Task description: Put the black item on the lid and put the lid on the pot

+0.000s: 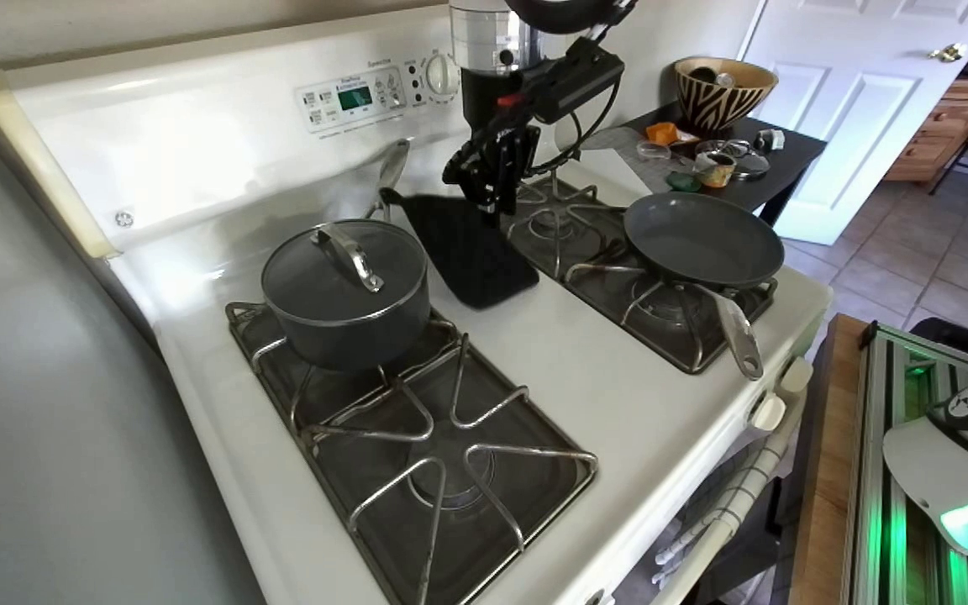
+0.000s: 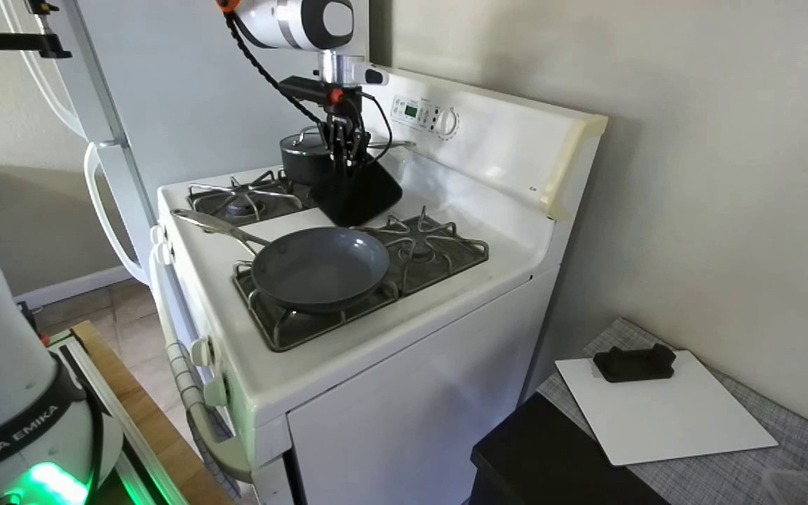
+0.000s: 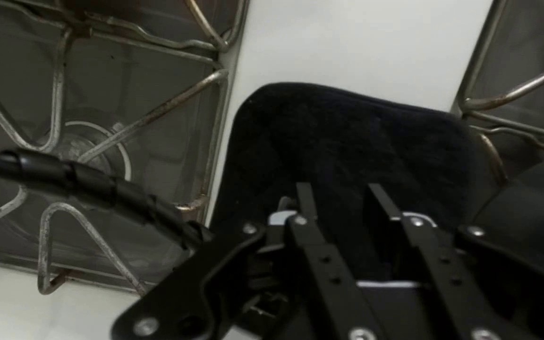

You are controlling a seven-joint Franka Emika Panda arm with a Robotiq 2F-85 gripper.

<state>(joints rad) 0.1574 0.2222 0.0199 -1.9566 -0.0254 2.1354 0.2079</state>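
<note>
The black item (image 1: 471, 252) is a flat, dark square pad tilted above the white strip between the burner grates, beside the pot; it also shows in an exterior view (image 2: 362, 200) and the wrist view (image 3: 352, 127). The dark grey pot (image 1: 358, 336) stands on the back grate, its silvery handle toward the back panel. A glass lid (image 1: 299, 273) with a metal rim and silvery arched handle sits on the pot (image 2: 302, 168). My gripper (image 1: 491, 206) points down over the pad, fingers apart (image 3: 340, 198), only dark pad showing between them. Whether the tips touch it is unclear.
A shallow dark pan (image 1: 702, 239) sits on the grate across the strip, its handle (image 2: 211, 223) over the stove front. The back panel (image 1: 223, 151) rises behind. A dark side table holds a patterned bowl (image 1: 719, 101), another glass lid (image 1: 751, 164) and small items.
</note>
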